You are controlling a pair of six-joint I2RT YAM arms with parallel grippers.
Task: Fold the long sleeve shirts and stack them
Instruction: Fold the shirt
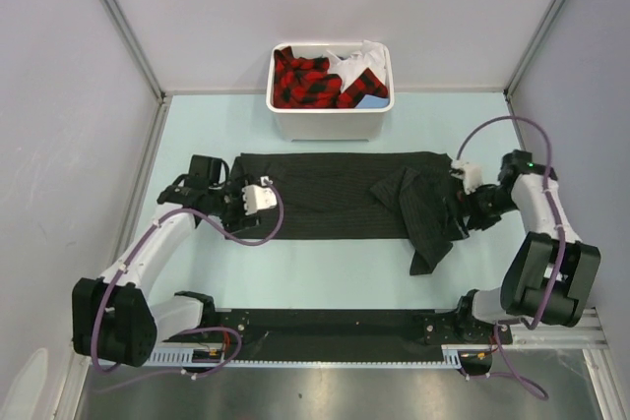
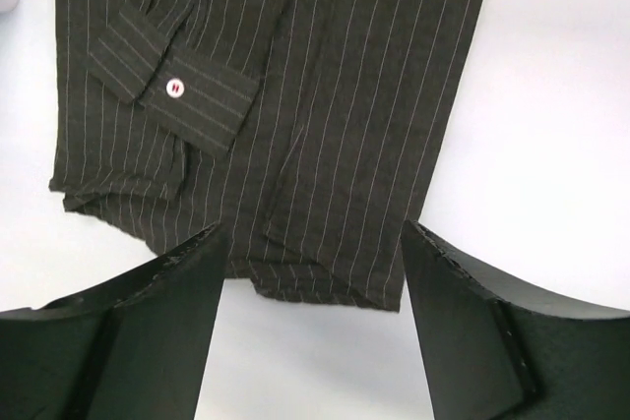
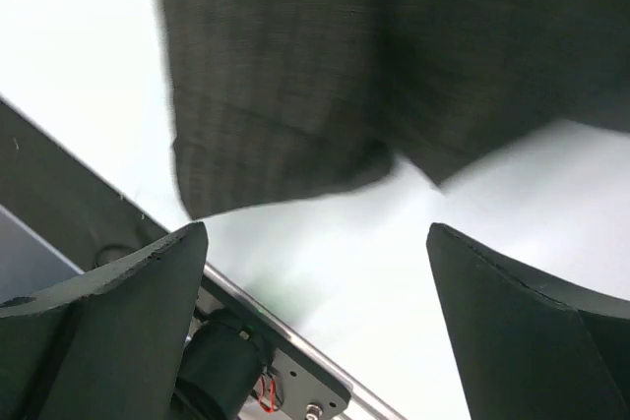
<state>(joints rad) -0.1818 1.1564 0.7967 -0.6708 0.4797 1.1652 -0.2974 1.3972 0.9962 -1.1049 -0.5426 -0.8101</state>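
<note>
One long sleeve shirt (image 1: 330,194), black with fine pale pinstripes, lies flat across the middle of the table, with a sleeve bunched over its right part and trailing toward the front. My left gripper (image 1: 246,206) is open over the shirt's left end. In the left wrist view the shirt's edge (image 2: 325,272) lies between the open fingers, and a buttoned cuff (image 2: 175,88) lies further in. My right gripper (image 1: 471,215) is open and empty at the shirt's right end. In the right wrist view the blurred dark cloth (image 3: 295,76) lies beyond the fingertips, which are over bare table.
A white bin (image 1: 330,123) stands behind the shirt at the back of the table, holding red-and-black plaid clothes (image 1: 305,81) and some white cloth. Grey walls close in the left, right and back. A black rail (image 1: 335,327) runs along the near edge between the arm bases.
</note>
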